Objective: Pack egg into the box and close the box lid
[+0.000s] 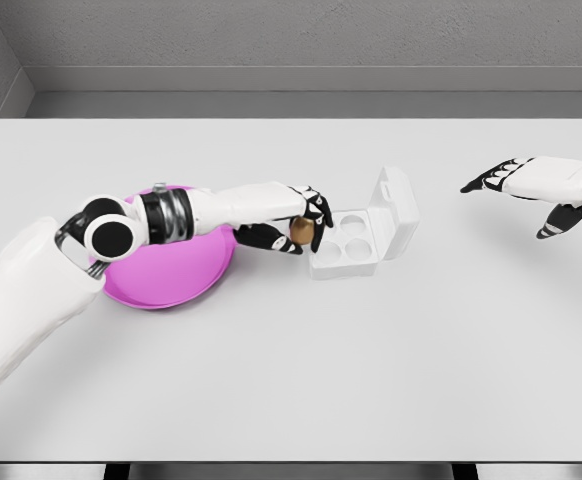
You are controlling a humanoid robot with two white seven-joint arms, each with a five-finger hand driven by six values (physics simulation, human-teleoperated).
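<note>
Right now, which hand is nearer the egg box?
Left. The left hand holds an egg at the egg box's left edge; the right hand hovers open, far right.

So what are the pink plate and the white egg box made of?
The plate looks like smooth plastic: one even pink with a soft sheen. The egg box looks like matte white plastic or foam, with moulded round cups and an open lid; a render cannot settle which. The left hand holds a brown egg beside it.

Wide white table (371,380), grey textured wall (301,35) behind, grey floor strip between them, soft even light
</note>
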